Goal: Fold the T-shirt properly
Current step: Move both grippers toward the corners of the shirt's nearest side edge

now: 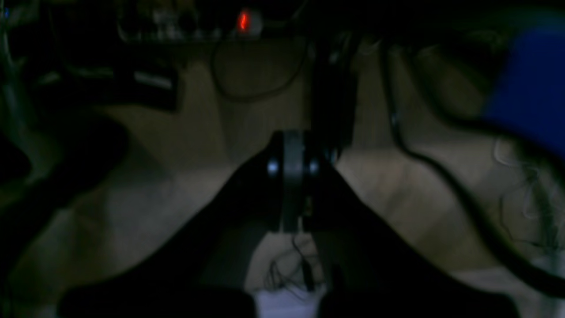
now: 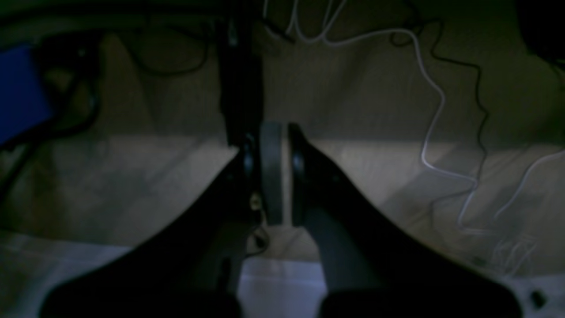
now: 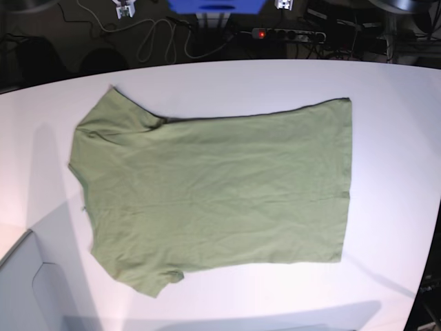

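Observation:
The olive-green T-shirt lies spread flat on the white table in the base view. Its neck and both short sleeves are at the left and its hem at the right. Only the tips of my grippers show at the top edge of that view. In the left wrist view my left gripper is shut with nothing between its dark fingers, and it points past the table edge at a dim tan floor. My right gripper is likewise shut and empty in the right wrist view. The T-shirt shows in neither wrist view.
Behind the table's far edge lie a power strip with a red light, loose cables and a blue box. A white cable and black cables run over the floor in the right wrist view.

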`<state>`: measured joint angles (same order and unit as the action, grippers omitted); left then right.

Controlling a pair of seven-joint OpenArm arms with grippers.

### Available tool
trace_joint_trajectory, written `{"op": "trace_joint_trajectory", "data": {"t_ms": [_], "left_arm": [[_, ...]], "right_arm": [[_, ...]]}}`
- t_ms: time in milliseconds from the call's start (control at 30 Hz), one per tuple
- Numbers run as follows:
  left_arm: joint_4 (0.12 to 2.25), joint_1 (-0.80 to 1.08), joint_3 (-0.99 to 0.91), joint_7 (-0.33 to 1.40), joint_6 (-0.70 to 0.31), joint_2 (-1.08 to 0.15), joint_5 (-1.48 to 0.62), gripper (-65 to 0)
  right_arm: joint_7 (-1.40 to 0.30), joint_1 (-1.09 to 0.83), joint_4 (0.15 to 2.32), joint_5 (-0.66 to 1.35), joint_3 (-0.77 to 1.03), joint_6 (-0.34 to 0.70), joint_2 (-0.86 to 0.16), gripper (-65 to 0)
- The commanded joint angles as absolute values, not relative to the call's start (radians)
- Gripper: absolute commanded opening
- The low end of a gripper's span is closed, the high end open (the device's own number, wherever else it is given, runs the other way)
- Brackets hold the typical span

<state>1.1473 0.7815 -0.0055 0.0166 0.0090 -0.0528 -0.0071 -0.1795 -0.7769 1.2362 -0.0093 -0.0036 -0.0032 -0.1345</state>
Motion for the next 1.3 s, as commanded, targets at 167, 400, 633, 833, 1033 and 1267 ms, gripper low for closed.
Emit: {"op": "trace_joint_trajectory", "data": {"t_ms": [167, 400, 633, 833, 1033, 1267], "left_arm": [[1.492, 0.958, -0.007, 0.008, 0.008, -0.087, -0.007, -64.8], [1.767, 1.050, -0.044, 0.008, 0.008, -0.093, -0.007, -64.8], [1.963, 1.090, -0.082, 0.008, 0.008, -0.093, -0.007, -64.6], [2.040, 1.087, -0.136, 0.008, 0.004, -0.093, -0.007, -63.7], [2.043, 1.021, -0.220, 0.008, 0.004, -0.093, -0.021, -41.6], [2.015, 0.918, -0.371, 0.054, 0.002, -0.094, -0.272, -30.0]], "right_arm": [[-0.325, -0.934, 1.653, -0.008, 0.004, 0.002, -0.209, -65.0], [-0.441, -1.055, 2.063, -0.008, 0.010, -0.002, -0.275, -65.0], [-0.455, -1.063, 2.117, -0.008, 0.012, -0.001, -0.288, -65.0], [-0.455, -0.983, 2.120, -0.008, 0.012, 0.001, -0.283, -65.0], [-0.456, -0.918, 2.121, -0.008, 0.007, 0.002, -0.283, -63.5], [-0.496, -0.849, 2.120, -0.008, 0.002, 0.024, -0.283, -37.8]]}}
